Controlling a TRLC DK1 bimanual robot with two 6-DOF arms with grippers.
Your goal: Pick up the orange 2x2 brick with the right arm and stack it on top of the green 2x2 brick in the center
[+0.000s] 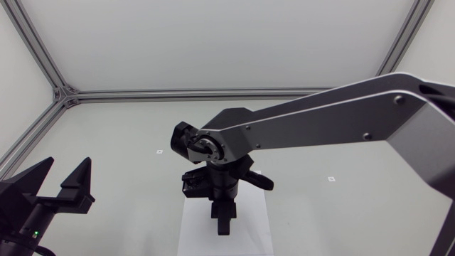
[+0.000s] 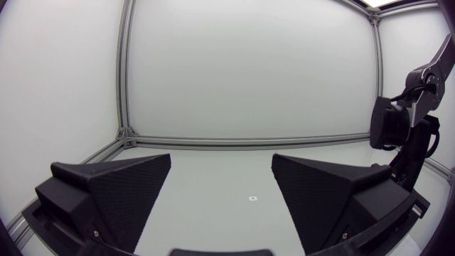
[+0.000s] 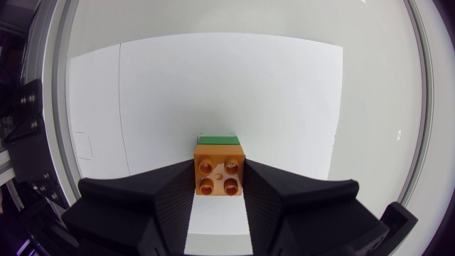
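At the left, your matte black, wedge-fingered left gripper [image 1: 65, 169] was held well up near the table's edge. The left wrist view showed this gripper [image 2: 222, 171] with its two fingers spread wide apart and nothing between them, above the pale grey table [image 2: 220, 213]. At the centre, a white rectangular sheet [image 1: 193, 231] lay flat on the table, and your matte black right gripper [image 1: 222, 226] pointed straight down over it. In the right wrist view, that gripper [image 3: 219, 186] was clamped on the orange 2x2 plastic brick [image 3: 219, 168], one finger pressed to each side, its four round studs facing the camera. A strip of the green 2x2 brick [image 3: 217, 137] showed just beyond and below the orange one's far edge; whether the two bricks were fully pressed together could not be told. In the head view the wrist hid both bricks. At the right, your silver-grey right arm [image 1: 341, 117] entered from the side edge and reached to the middle.
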